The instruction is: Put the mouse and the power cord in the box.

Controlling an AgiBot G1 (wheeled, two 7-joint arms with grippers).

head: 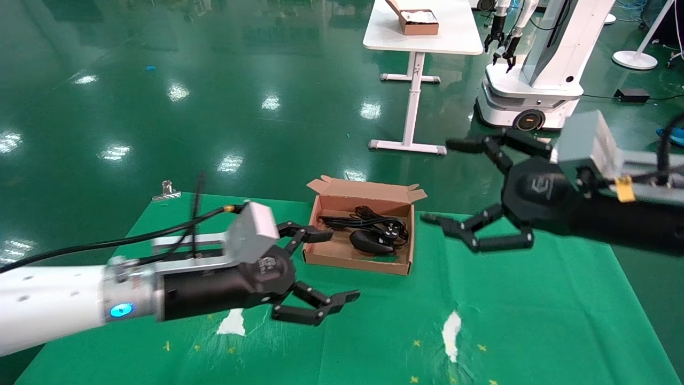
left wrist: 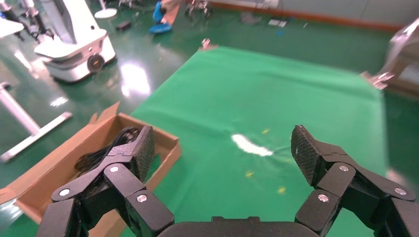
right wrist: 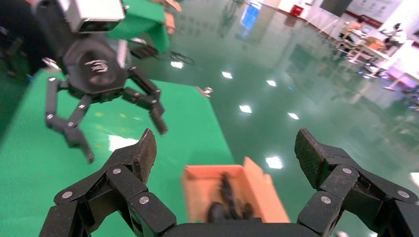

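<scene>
The brown cardboard box (head: 398, 267) sits on the green cloth at mid table, flaps up. Inside it lie the black mouse (head: 367, 241) and the coiled power cord (head: 368, 219) with its plug. My left gripper (head: 331, 264) hovers open just left of the box, one finger near its left wall. My right gripper (head: 441, 179) hangs open to the right of the box, raised above the cloth. The left wrist view shows the box (left wrist: 59, 168) beside my open left gripper (left wrist: 222, 148). In the right wrist view the box (right wrist: 197, 190) lies below my open right gripper (right wrist: 225, 150).
A green cloth (head: 534, 299) with white worn patches covers the table. A metal clip (head: 166, 190) holds its far left corner. Beyond stand a white table (head: 422, 32) with a smaller brown box (head: 417, 21) and another robot (head: 534, 80).
</scene>
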